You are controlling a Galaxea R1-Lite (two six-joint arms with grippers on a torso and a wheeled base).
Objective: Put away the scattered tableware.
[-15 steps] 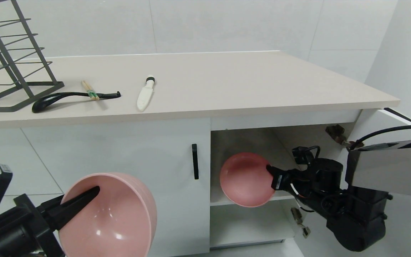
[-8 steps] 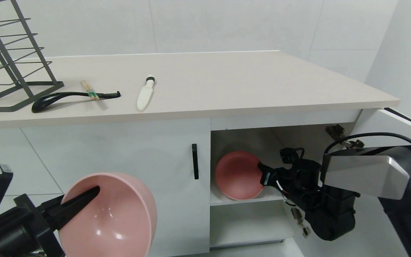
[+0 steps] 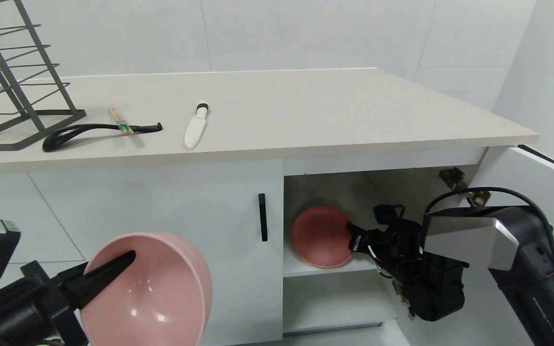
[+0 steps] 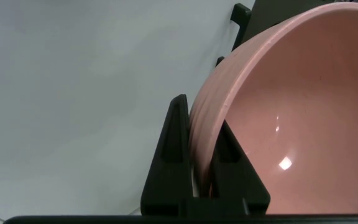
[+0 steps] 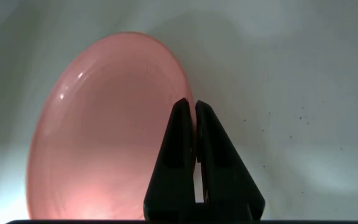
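My left gripper [image 3: 128, 257] is shut on the rim of a pink bowl [image 3: 157, 293], held low in front of the closed cabinet door; the left wrist view shows its fingers [image 4: 178, 134] pinching the bowl wall [image 4: 291, 118]. My right gripper [image 3: 351, 230] is shut on the rim of a pink plate [image 3: 319, 236], tilted on edge inside the open cabinet, its lower rim at the shelf [image 3: 301, 268]. In the right wrist view the fingers [image 5: 180, 124] clamp the plate's edge [image 5: 110, 124]. On the counter lie a black ladle [image 3: 94, 130], chopsticks [image 3: 121, 121] and a white knife [image 3: 195, 126].
A dark wire dish rack [image 3: 10, 77] stands at the counter's far left. The right cabinet door [image 3: 536, 173] hangs open beside my right arm. The left door with a black handle [image 3: 262, 217] is shut. A lower shelf [image 3: 334, 302] lies beneath the plate.
My right arm has pushed the plate deeper into the cabinet and lowered it toward the shelf. The left arm and its bowl have stayed put.
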